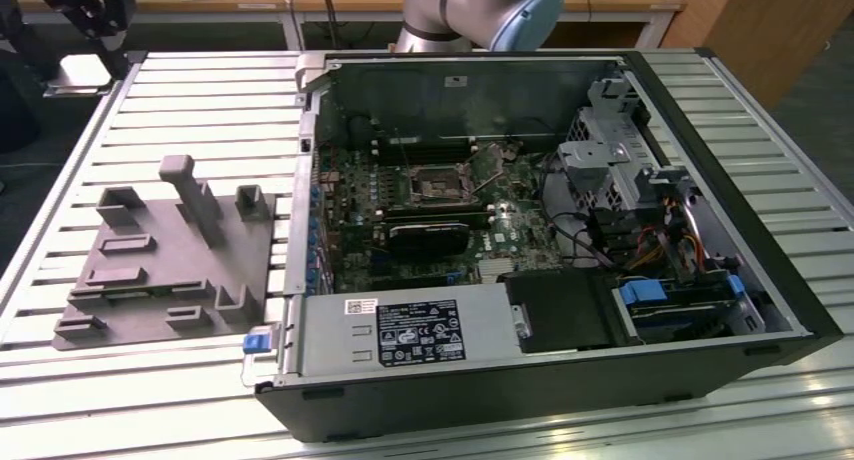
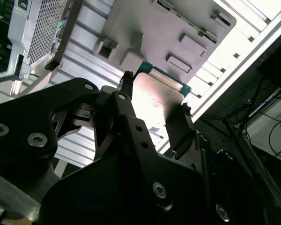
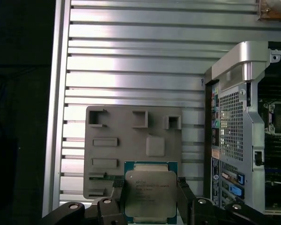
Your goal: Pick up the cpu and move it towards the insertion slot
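Observation:
The cpu (image 3: 150,192), a flat square chip with a silvery top and a teal-edged rim, sits between my gripper's (image 3: 150,199) two black fingers (image 3: 116,187), which are shut on its opposite edges. In the first wrist view it hangs above the near edge of the grey plastic fixture plate (image 3: 131,140). The second wrist view shows the cpu's (image 2: 155,93) shiny face from the other side, clamped in the gripper (image 2: 154,101). The insertion slot (image 1: 437,183), a square black socket with a metal frame, lies on the green board inside the open computer case (image 1: 694,180).
The grey fixture plate (image 1: 160,270), with posts and recesses, lies on the slatted metal table (image 1: 200,100) at the exterior view's left of the case. The case's rear wall (image 3: 234,117) stands beside the plate. The arm's base (image 1: 467,10) rises behind the case.

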